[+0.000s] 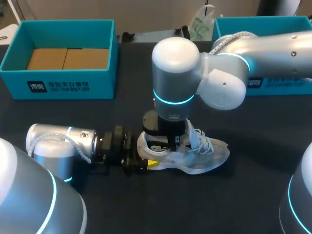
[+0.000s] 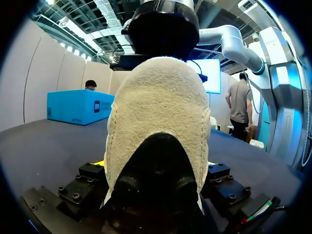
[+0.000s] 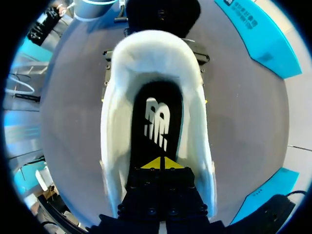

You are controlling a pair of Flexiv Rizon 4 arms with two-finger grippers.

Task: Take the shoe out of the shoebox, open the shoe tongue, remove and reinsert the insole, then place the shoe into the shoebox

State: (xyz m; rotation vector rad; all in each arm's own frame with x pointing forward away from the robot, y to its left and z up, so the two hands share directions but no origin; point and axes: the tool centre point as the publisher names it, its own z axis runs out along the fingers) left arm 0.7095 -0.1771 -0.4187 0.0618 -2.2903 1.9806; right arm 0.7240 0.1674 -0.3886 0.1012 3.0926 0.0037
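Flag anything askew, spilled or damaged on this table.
Nothing stands out. The white lace-up shoe sits upright on its sole on the dark table, with its black insole lying inside.

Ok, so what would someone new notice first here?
The white shoe lies at the middle of the dark table, with the left gripper clamped on its heel from the side. The right gripper points straight down into its opening, tips together on the black insole. At the back left stands an open teal shoebox.
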